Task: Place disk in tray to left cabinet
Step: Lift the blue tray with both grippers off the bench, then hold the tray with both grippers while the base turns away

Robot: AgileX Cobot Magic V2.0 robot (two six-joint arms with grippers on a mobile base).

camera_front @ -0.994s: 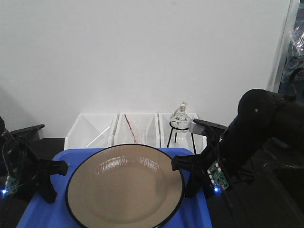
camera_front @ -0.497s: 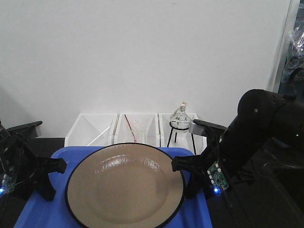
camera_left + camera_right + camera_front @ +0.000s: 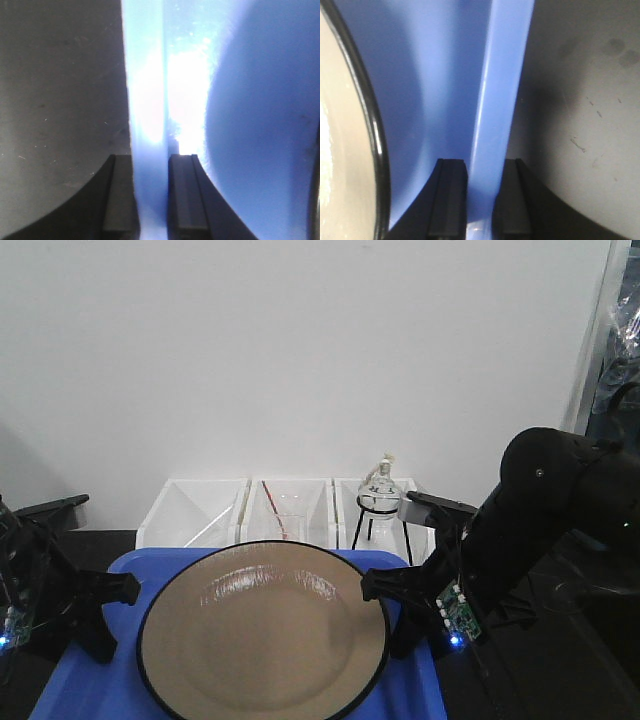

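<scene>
The tan disk [image 3: 263,628] with a thin black rim lies flat in the blue tray [image 3: 130,680] and fills most of it. My left gripper [image 3: 95,615] is shut on the tray's left rim [image 3: 147,125]; the jaws stand on either side of the rim in the left wrist view. My right gripper [image 3: 400,615] is shut on the tray's right rim [image 3: 497,100]; the disk's edge [image 3: 350,150] shows to the left of it. The tray is held between both arms. The cabinet is out of view.
Three white bins [image 3: 240,512] stand in a row against the white wall behind the tray. A glass beaker [image 3: 289,527] sits in the middle one. A round glass flask on a black wire stand [image 3: 380,502] is at the right bin. A dark surface lies below.
The left arm and the tray's left side shifted slightly left and up a second ago. Since half a second ago almost nothing has moved.
</scene>
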